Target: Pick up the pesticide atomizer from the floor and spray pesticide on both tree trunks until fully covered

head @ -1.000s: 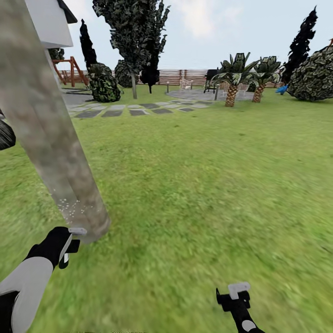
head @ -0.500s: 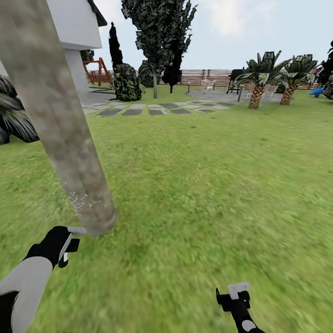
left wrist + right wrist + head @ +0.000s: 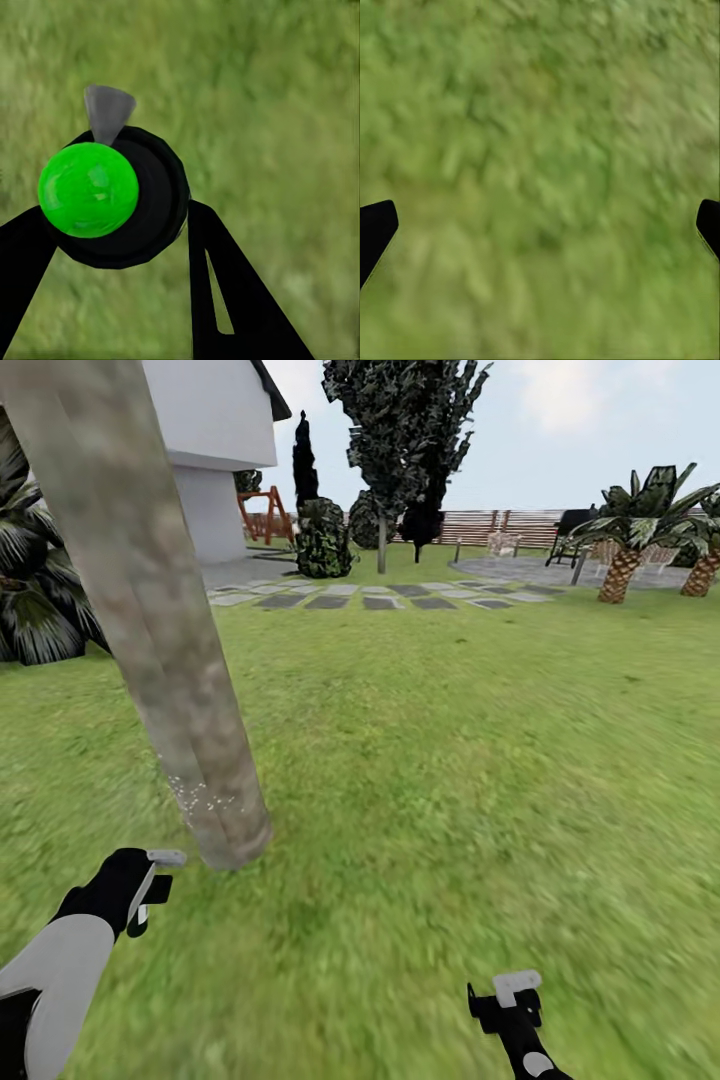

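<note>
The left gripper (image 3: 120,225) is holding the pesticide atomizer (image 3: 112,195): in the left wrist view its two black fingers (image 3: 225,292) are sitting against either side of a round black body with a bright green ball on it and a grey nozzle pointing away over the grass. In the head view the left gripper (image 3: 140,885) is positioned low and just beside the base of the near tree trunk (image 3: 150,610), with the grey nozzle tip directed toward it. A patch of fine white specks (image 3: 200,795) is showing on the lower trunk, which suggests that spray is landing there; the bark above it is showing no such specks, so coverage of this trunk appears to be partial at best. The right gripper (image 3: 507,1005) is hanging over the lawn (image 3: 450,760), and in the right wrist view its fingers (image 3: 375,229) are spread wide at the frame edges with nothing between them. The pickup step appears complete. Remaining work, as judged here: finishing this trunk, then treating the second tree (image 3: 400,430) standing well apart near the paving slabs (image 3: 380,598).
</note>
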### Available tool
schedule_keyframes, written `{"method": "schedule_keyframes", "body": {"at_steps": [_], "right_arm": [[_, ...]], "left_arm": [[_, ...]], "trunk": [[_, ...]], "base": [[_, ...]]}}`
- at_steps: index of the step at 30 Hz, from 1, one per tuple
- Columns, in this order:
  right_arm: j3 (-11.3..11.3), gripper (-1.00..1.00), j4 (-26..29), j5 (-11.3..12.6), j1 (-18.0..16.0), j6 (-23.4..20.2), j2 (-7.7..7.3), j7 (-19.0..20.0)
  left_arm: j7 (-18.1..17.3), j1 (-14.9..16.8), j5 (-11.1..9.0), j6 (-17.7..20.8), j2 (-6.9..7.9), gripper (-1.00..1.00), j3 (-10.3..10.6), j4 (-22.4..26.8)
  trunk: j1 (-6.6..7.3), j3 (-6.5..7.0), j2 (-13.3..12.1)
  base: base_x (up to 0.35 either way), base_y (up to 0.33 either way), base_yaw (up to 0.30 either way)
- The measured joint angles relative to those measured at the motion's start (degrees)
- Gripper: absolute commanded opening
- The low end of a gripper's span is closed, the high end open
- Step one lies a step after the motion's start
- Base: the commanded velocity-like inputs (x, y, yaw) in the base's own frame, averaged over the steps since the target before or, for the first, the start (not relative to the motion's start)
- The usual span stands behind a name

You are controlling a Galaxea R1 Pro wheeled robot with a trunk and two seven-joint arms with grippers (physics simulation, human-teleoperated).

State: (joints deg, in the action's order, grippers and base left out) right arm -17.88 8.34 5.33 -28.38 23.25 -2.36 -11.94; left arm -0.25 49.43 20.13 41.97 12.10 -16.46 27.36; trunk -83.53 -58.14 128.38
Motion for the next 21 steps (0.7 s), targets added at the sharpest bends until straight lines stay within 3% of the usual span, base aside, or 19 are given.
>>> {"method": "schedule_keyframes", "body": {"at_steps": [9, 14, 21], "right_arm": [[0.0, 1.00, 0.0, 0.0, 0.0, 0.0, -0.03, 0.0], [0.0, 1.00, 0.0, 0.0, 0.0, 0.0, -0.02, 0.0], [0.0, 1.00, 0.0, 0.0, 0.0, 0.0, -0.01, 0.0]], "left_arm": [[0.0, 0.0, -0.1, 0.0, -0.02, -1.00, 0.0, 0.0], [0.0, 0.0, 0.0, 0.0, -0.02, -1.00, 0.1, 0.0], [-0.1, 0.0, 0.0, 0.2, -0.01, -1.00, 0.0, 1.6]], "trunk": [[-0.01, 0.00, 0.0], [-0.02, 0.00, 0.0], [-0.02, 0.00, 0.0]], "base": [[0.215, -0.208, 0.030], [0.067, -0.259, 0.022], [0.002, -0.247, 0.237]]}}
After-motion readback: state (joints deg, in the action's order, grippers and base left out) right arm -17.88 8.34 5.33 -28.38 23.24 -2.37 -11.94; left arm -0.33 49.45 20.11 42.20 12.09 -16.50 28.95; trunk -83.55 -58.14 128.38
